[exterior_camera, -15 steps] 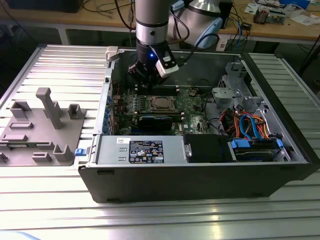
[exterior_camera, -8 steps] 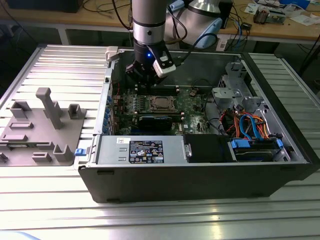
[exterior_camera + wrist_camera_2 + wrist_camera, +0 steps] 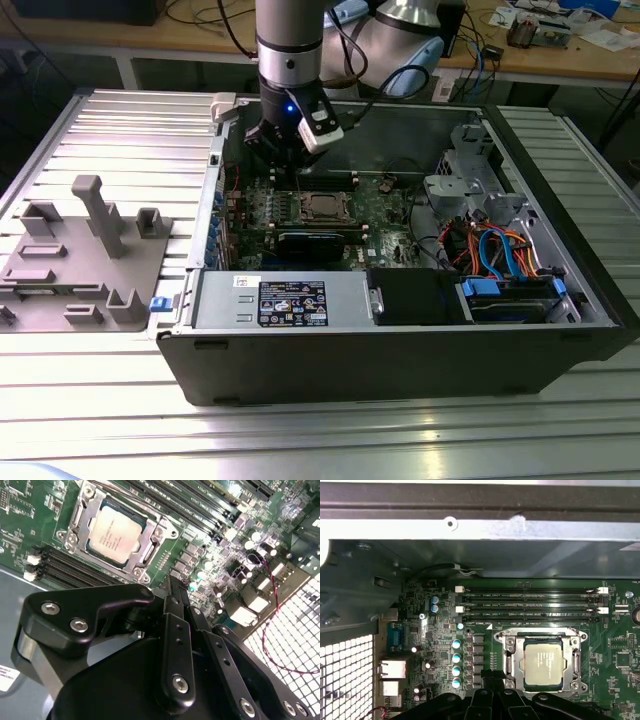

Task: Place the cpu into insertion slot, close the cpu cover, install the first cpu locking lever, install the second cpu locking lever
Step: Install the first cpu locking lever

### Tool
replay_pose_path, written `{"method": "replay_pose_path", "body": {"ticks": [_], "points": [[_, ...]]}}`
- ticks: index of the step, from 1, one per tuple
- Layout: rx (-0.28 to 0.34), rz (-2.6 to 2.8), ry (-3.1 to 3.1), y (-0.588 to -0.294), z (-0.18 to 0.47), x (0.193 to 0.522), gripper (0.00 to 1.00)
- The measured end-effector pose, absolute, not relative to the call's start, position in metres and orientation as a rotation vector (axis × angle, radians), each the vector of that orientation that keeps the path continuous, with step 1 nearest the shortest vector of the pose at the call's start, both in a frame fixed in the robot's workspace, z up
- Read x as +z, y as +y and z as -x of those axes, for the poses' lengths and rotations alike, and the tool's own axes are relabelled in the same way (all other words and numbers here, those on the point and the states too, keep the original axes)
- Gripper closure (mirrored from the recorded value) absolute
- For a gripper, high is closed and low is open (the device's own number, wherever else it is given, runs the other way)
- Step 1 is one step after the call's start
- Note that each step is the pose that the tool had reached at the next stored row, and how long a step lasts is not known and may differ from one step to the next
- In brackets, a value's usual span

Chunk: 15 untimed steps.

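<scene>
Gripper [image 3: 175, 584] hovering beside insertion slot [image 3: 70, 539], fingers pressing together, gripping nothing; cpu [image 3: 116, 531] sitting inside, cpu cover [image 3: 150, 551] lying flat over it.

Cpu [image 3: 114, 534]: silver-grey metal top, smooth, dull sheen. Cpu cover [image 3: 79, 516] framing the cpu: bare bright metal, reflective. Motherboard [image 3: 20, 510] around the cpu: green, glossy coating. Gripper [image 3: 175, 587] beside the cpu: matt black (screw heads polished metal).

place: robotics lab | cues: slotted aluminium table [image 3: 120, 120]; cable-strewn workbench [image 3: 575, 62]; opened computer case [image 3: 400, 365]
</scene>
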<state>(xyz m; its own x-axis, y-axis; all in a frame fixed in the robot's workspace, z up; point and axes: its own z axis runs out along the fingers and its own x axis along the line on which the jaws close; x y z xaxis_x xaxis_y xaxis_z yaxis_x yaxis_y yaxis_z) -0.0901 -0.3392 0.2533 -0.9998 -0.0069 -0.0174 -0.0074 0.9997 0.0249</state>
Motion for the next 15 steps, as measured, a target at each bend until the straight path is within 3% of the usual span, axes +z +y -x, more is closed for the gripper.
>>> {"method": "replay_pose_path", "body": {"ticks": [15], "points": [[0.042, 0.011, 3.124, -0.321, 0.095, 0.255, 0.89]]}}
